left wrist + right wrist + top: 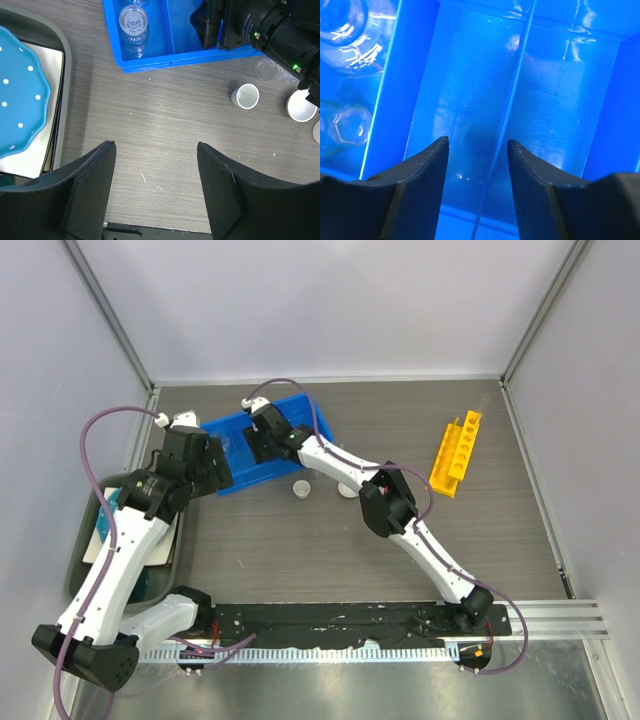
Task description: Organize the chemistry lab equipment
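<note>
My right gripper [478,142] hangs open inside the blue bin [300,412], over the thin divider [517,85] between two bare compartments, with the divider between its fingers. Clear glass vials [346,31] lie in the bin's left compartment, and the vials [133,22] also show in the left wrist view. My left gripper [156,150] is open over bare table in front of the bin, holding nothing. Two small white cups [245,96] [301,106] and a clear beaker [265,70] stand on the table beside the right arm. The yellow holed rack [455,452] lies at the right.
A grey tray [64,75] at the left holds the teal dotted plate [20,110]. The right arm [400,505] stretches across the middle of the table. A black strip [340,625] runs along the near edge. Walls enclose the back and sides.
</note>
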Robot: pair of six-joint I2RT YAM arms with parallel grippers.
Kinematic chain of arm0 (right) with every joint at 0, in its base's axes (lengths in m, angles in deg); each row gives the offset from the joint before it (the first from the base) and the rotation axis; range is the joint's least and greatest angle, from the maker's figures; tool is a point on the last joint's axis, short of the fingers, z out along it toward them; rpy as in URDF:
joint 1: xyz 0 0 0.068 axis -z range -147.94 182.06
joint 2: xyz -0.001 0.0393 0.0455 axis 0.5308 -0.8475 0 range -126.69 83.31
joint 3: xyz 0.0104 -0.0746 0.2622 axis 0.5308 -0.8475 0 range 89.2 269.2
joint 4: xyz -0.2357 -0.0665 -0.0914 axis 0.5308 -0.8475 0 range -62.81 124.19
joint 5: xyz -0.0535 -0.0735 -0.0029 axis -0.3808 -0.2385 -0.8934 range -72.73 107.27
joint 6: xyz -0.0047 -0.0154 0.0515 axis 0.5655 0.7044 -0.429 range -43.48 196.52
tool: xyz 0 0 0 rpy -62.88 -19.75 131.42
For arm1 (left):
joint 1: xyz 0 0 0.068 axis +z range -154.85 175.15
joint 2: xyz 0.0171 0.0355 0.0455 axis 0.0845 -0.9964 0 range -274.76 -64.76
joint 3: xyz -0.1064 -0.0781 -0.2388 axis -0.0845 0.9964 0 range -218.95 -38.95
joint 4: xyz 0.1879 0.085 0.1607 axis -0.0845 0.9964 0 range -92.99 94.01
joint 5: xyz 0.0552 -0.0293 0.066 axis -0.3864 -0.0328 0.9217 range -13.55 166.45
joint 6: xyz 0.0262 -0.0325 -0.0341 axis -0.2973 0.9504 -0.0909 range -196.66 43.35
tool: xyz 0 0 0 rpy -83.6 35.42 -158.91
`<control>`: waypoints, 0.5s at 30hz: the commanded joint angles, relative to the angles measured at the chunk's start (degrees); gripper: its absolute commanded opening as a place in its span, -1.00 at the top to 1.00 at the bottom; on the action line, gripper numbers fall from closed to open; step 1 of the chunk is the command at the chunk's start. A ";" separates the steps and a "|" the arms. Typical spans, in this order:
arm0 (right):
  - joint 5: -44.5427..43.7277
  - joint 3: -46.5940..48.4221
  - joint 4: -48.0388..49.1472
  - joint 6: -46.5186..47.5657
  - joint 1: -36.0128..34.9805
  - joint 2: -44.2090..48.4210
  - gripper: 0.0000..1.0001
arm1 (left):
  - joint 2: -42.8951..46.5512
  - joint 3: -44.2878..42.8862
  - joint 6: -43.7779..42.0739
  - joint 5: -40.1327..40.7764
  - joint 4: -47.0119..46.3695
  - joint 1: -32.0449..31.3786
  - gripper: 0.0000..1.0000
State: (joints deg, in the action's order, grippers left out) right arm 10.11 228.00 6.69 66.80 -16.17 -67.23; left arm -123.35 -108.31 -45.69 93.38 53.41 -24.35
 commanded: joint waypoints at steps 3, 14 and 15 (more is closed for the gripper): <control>-0.22 3.14 0.52 1.89 -1.25 -0.89 0.03 | 1.46 0.28 -1.25 0.56 -1.73 0.44 -0.41; -1.01 2.44 0.79 5.23 -2.05 -1.69 0.86 | 1.55 0.72 -1.69 0.65 -2.00 0.87 -0.41; -1.10 2.26 0.88 5.49 -2.13 -1.77 0.98 | 1.55 0.81 -1.78 0.65 -2.08 0.87 -0.41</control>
State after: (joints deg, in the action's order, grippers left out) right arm 7.53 228.61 6.77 69.97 -16.82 -67.96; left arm -123.02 -107.72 -46.11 93.38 53.37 -24.03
